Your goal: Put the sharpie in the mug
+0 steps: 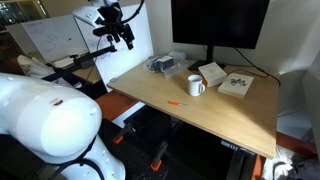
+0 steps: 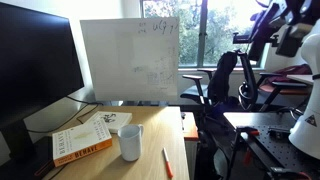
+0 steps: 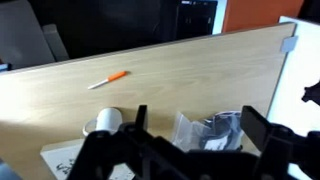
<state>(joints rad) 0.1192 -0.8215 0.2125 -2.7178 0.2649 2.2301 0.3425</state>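
The orange-red sharpie lies flat on the wooden table, a little in front of the white mug, which stands upright. Both show in the other exterior view too, the sharpie and the mug. In the wrist view the sharpie lies beyond the mug. My gripper hangs high in the air beyond the table's end, far from both. Its jaws are wide open and empty.
A clear plastic bag with dark contents lies under the jaws in the wrist view. A book and a flat white box lie by the mug. A monitor and a whiteboard border the table.
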